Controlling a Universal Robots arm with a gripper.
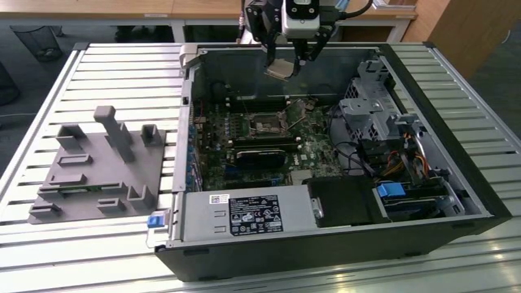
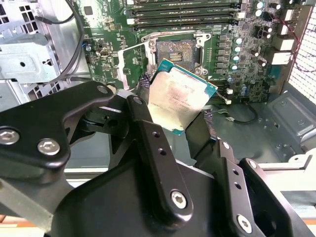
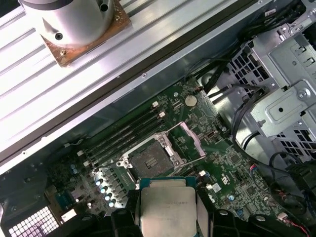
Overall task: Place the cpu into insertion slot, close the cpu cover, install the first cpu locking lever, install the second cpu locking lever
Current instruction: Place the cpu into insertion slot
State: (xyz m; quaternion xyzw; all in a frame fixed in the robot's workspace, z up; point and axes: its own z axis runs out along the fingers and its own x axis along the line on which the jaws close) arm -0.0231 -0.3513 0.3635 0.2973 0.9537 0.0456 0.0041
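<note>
My gripper (image 1: 285, 63) is shut on the cpu (image 1: 279, 69), a pale silvery square chip held by its edges and tilted. It hangs above the far end of the open computer case, well above the board. In both wrist views the cpu (image 2: 180, 96) (image 3: 168, 210) sits between the black fingers (image 2: 148, 128). The insertion slot (image 1: 266, 126) (image 2: 177, 52) (image 3: 150, 155) is a dark square socket on the green board, bare and apart from the chip. The cpu cover (image 3: 191, 139) (image 2: 133, 61) stands swung open beside the slot.
The case (image 1: 456, 183) lies open on a slatted metal table. Inside are long black memory slots (image 2: 182, 15), a black block (image 1: 260, 159), a silver drive cage (image 1: 374, 110), cables and a power supply (image 1: 244, 213). A grey fixture block (image 1: 97, 165) sits at the exterior view's left.
</note>
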